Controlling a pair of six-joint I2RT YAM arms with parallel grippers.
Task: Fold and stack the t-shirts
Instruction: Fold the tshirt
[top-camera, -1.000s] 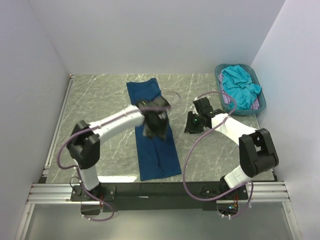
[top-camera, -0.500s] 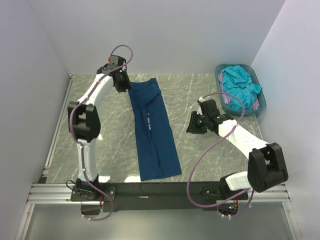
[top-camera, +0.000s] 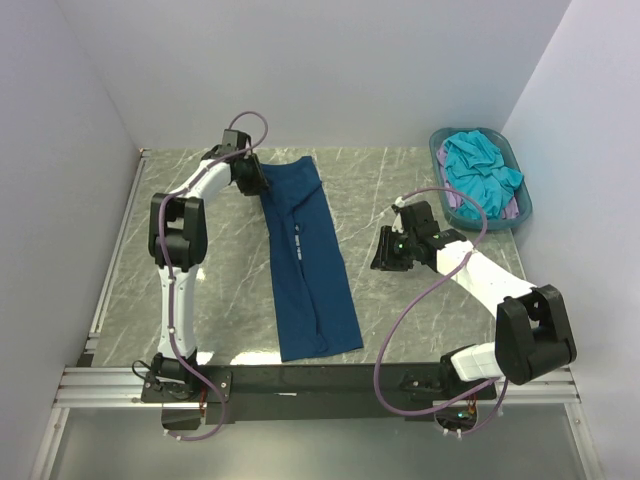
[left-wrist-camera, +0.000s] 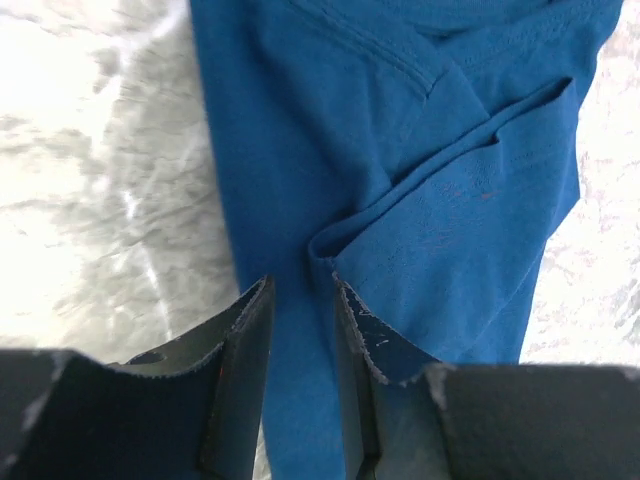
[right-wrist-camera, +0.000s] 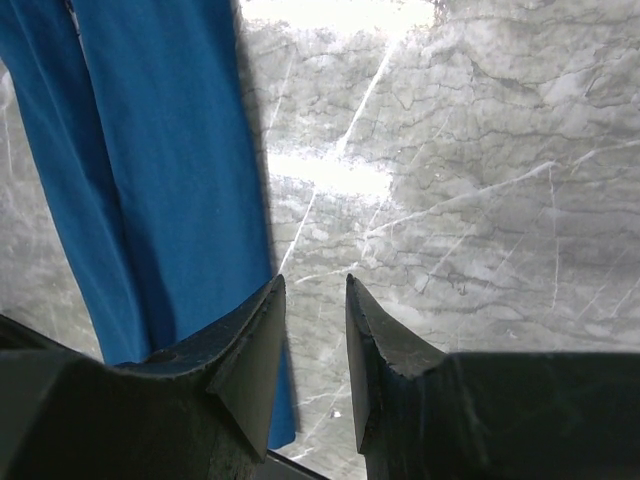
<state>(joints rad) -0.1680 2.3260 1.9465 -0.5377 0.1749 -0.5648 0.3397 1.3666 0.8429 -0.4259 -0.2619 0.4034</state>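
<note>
The dark navy t-shirt (top-camera: 310, 270) lies on the table as a long narrow strip running from far to near, its small white print (top-camera: 297, 240) on top. My left gripper (top-camera: 256, 181) hovers at the strip's far left corner. In the left wrist view the left gripper (left-wrist-camera: 300, 305) is open, with the navy cloth (left-wrist-camera: 420, 150) and a folded sleeve below the gap. My right gripper (top-camera: 384, 250) is to the right of the strip. In the right wrist view it (right-wrist-camera: 313, 295) is open and empty over bare table, with the shirt's edge (right-wrist-camera: 180, 170) to its left. The turquoise t-shirt (top-camera: 480, 168) and the pale lilac one (top-camera: 455, 205) lie in the basket.
The teal plastic basket (top-camera: 437, 148) stands at the far right corner by the right wall. White walls close in the table on the left, far and right sides. A black rail (top-camera: 320, 375) runs along the near edge with the arm bases.
My left arm has swung from the middle of the navy strip to its far left corner and then come down a little. My right gripper has shifted slightly.
</note>
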